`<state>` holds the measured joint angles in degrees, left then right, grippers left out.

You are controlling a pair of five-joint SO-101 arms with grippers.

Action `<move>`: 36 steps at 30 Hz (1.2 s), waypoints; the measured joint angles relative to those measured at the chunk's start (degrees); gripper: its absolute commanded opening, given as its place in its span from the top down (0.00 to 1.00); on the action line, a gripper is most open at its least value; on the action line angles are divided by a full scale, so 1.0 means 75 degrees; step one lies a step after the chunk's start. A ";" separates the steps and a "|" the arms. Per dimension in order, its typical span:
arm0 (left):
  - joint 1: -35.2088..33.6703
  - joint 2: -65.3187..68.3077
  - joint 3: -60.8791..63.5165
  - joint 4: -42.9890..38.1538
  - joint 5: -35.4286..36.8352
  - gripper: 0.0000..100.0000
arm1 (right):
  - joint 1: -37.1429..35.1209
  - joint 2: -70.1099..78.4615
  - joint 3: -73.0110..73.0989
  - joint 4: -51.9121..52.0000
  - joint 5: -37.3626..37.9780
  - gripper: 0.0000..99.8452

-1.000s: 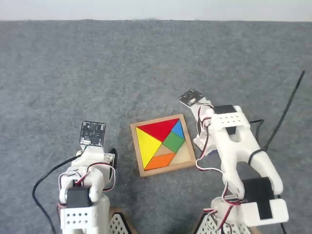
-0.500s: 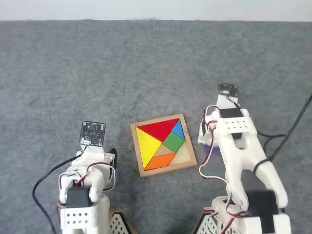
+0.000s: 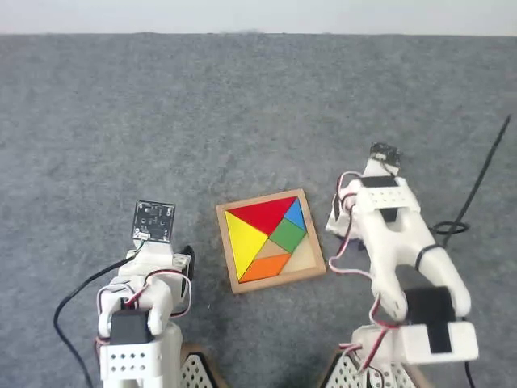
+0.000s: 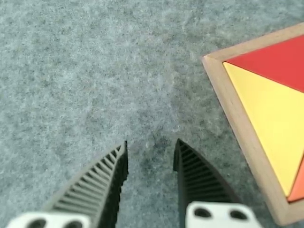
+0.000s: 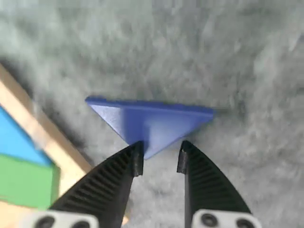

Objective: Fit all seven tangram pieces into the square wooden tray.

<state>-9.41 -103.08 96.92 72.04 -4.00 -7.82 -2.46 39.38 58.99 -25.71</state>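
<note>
1. Right gripper [image 5: 159, 154] spread apart, straddling the dark blue triangle [image 5: 152, 121] tip; piece lies on the counter [image 5: 228, 57] just beside the wooden tray [image 3: 260, 199].
2. Seat deeper, close squarely across the tip; a skewed pinch may slip.

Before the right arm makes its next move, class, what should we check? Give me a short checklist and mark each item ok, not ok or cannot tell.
1. Right claw open for a grasp: ok.
2. Dark blue triangle lined up with it: ok, it lies flat on the table with one tip between the fingers.
3. Room left in the tray: ok, there is a bare corner on the right arm's side.
4. Left claw out of the way: ok, it is open over the table beside the tray.
5. Triangle turned to match the bare corner: cannot tell.
6. All seven pieces in: not ok, the triangle is outside.
</note>
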 measured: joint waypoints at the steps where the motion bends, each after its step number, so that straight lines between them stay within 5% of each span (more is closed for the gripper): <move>1: 0.0000 0.0000 0.0000 0.0000 0.0000 0.85 | 0.0105 0.0094 -0.0129 0.0000 0.0059 0.87; 14: 0.0000 0.0000 0.0000 0.0000 0.0000 0.85 | 0.1184 0.1875 -0.2473 -0.0023 0.0914 0.87; 21: 0.0000 0.0000 0.0000 0.0000 0.0000 0.85 | 0.1582 0.1805 -0.3305 0.0703 -0.0188 0.87; 29: 0.0000 0.0000 0.0000 0.0000 0.0000 0.85 | 0.0656 0.1500 -0.3610 0.0856 -0.1887 0.87; 36: -0.0012 0.0000 0.0000 0.0000 0.0000 0.85 | 0.0645 0.2239 -0.3892 0.0809 -0.2274 0.87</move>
<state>-9.49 -103.08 96.92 72.04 -4.00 -2.99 14.33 10.20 65.05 -42.77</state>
